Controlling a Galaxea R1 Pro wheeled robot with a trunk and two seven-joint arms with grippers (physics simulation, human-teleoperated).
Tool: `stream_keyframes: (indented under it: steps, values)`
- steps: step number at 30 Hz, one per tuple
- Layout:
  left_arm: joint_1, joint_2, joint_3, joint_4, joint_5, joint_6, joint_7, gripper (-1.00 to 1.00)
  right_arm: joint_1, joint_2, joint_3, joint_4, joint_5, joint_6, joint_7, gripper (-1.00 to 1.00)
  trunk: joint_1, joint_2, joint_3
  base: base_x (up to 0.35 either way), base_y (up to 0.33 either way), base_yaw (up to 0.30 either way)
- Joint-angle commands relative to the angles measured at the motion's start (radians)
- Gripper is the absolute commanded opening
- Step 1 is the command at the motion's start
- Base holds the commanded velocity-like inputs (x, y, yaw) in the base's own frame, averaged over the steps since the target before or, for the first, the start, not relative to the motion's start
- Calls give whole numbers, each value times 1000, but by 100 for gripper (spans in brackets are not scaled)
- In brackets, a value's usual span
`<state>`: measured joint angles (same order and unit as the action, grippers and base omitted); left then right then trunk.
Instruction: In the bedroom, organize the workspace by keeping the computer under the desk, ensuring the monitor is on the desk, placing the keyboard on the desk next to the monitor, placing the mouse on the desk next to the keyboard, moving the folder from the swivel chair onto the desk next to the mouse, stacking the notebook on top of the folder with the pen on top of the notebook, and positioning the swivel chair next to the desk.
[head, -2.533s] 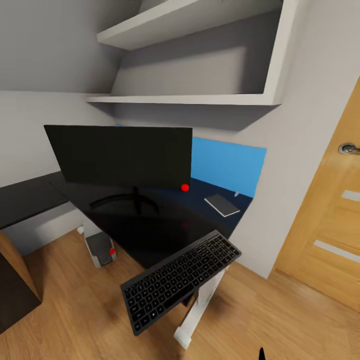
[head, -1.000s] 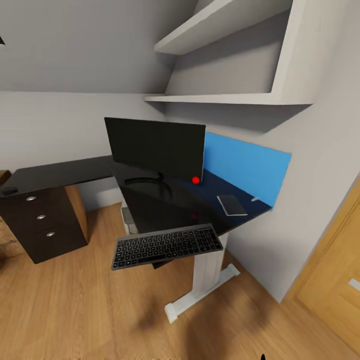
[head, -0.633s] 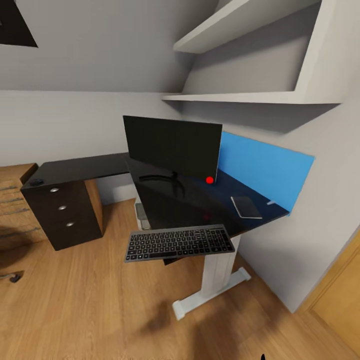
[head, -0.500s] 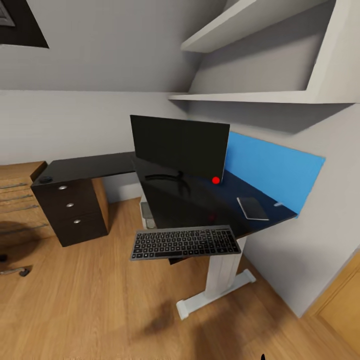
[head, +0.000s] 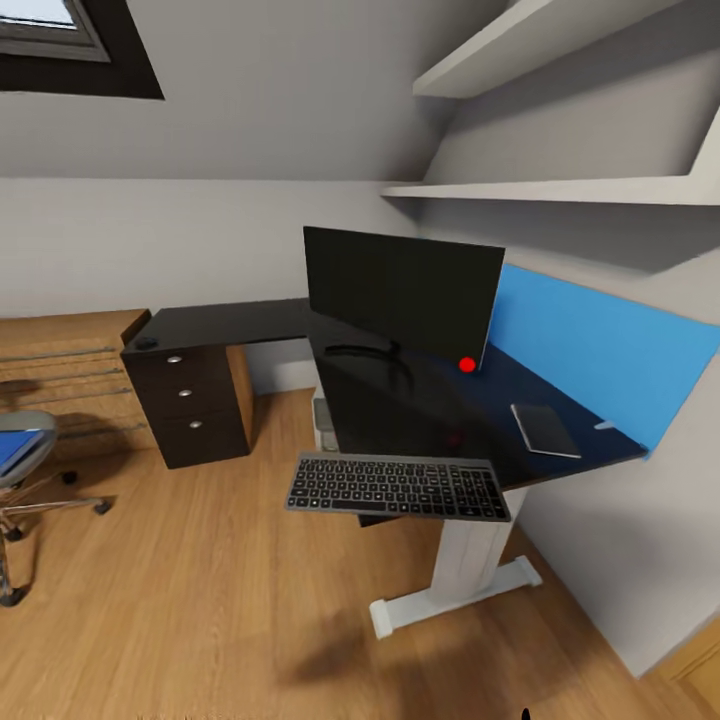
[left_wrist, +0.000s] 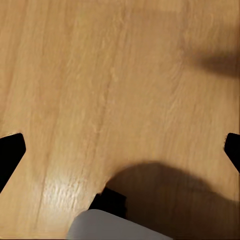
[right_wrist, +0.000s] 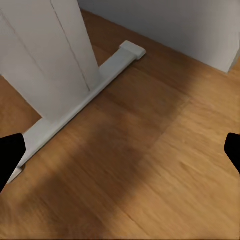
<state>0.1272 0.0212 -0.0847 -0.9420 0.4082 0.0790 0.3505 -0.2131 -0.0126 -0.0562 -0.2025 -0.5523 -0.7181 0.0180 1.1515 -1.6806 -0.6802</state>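
Note:
The black L-shaped desk (head: 230, 322) carries the monitor (head: 400, 292), upright on its curved stand. The keyboard (head: 398, 487) juts out past the desk's front edge. The dark notebook (head: 545, 430) and the thin pen (head: 605, 425) lie at the desk's right end. The small mouse (head: 147, 343) sits above the drawers. The computer (head: 324, 424) peeks out beneath the top. At the far left the swivel chair (head: 22, 482) holds the blue folder (head: 14, 449). My left gripper (left_wrist: 120, 150) hangs open over the floor. My right gripper (right_wrist: 120, 155) is open near the desk's white leg (right_wrist: 55, 55).
A blue panel (head: 610, 350) lines the wall behind the desk. White shelves (head: 560, 190) hang above it. Black drawers (head: 190, 405) stand under the desk's left wing, with a light wooden cabinet (head: 60, 375) beside them. Wooden floor (head: 200, 590) stretches between chair and desk.
The whole picture has slid right, so the camera has turned left. The drawers, the mouse, a window and then the chair with the folder have come into view. The desk's things stay put.

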Motion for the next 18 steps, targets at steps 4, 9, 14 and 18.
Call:
stream_keyframes:
  steps: [4,9,14,18]
  values:
    - [0,1,-4,-3,6,5,9,100,0,0,-6,0,3,-1,2,100,0,0,-3,0,-305,275]
    - [0,1,-4,-3,6,5,9,100,0,0,-5,0,3,-2,3,100,0,0,-4,0,-311,134]
    - [0,1,-4,-3,6,5,9,100,0,-1,-5,-1,4,-4,5,100,0,0,-4,0,-312,20]
    - [0,1,-4,-3,6,5,9,100,0,-1,-5,-1,5,-4,6,100,0,0,-4,0,-302,3]
